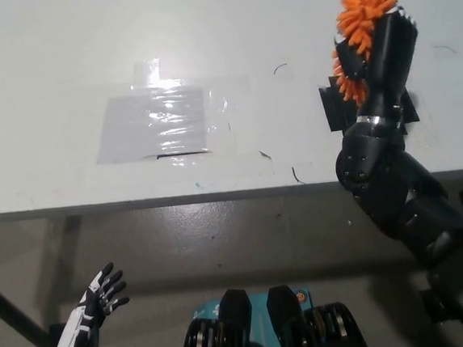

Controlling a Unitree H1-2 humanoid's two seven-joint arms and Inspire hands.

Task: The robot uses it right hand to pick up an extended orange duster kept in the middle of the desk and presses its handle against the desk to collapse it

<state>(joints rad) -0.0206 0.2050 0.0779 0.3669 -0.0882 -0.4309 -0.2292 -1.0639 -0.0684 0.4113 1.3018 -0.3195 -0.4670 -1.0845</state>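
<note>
The orange duster (pixel 364 10) shows as a fluffy orange head at the right of the white desk (pixel 58 50), with more orange tufts lower beside the hand. My black right hand (pixel 380 63) is raised over the desk's right part and wraps around it; the handle is hidden behind the hand. The hand hangs above a black square patch (pixel 333 109). My white left hand (pixel 101 295) rests low at the lower left, below the desk's front edge, with its fingers apart and nothing in it.
A clear taped plastic sheet (pixel 158 123) lies on the middle of the desk. The desk's front edge (pixel 177 199) runs across the picture, with grey floor (pixel 221 239) below it. A desk leg (pixel 9 315) slants at the lower left.
</note>
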